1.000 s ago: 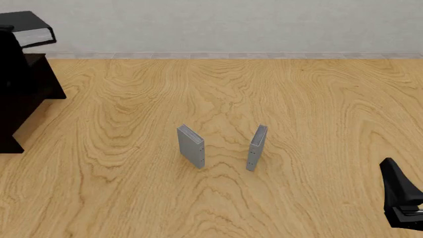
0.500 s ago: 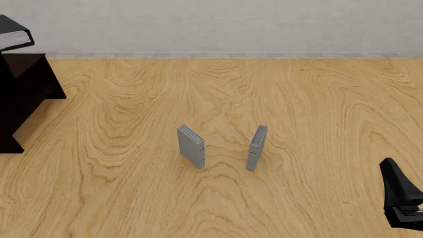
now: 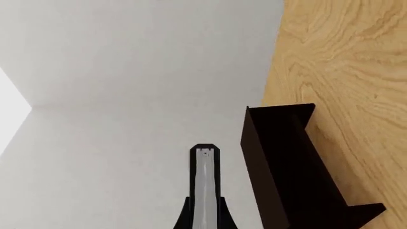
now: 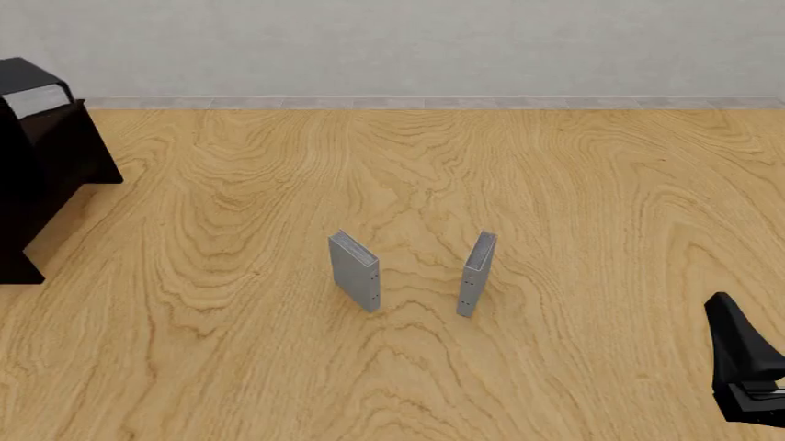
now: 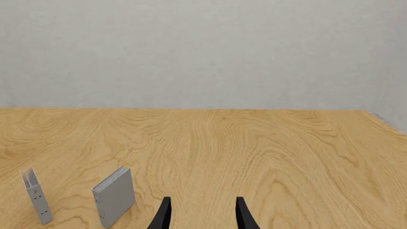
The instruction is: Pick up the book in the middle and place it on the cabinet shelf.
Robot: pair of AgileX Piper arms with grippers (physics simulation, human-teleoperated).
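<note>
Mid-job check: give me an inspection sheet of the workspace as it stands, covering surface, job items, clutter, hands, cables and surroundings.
Surface: wooden table, bare across most of the front view.
Job's things: the book is at the cabinet shelf at far left, page edges showing; in the left wrist view it sits between the left hand's fingers, beside the cabinet.
Clutter: two thin grey books upright mid-table, apart, with a gap between them.
Hands: left hand shut on the book; right hand open, holding nothing, low at the near right.
Cables: nothing seen.
Surroundings: plain pale wall behind the table.
</note>
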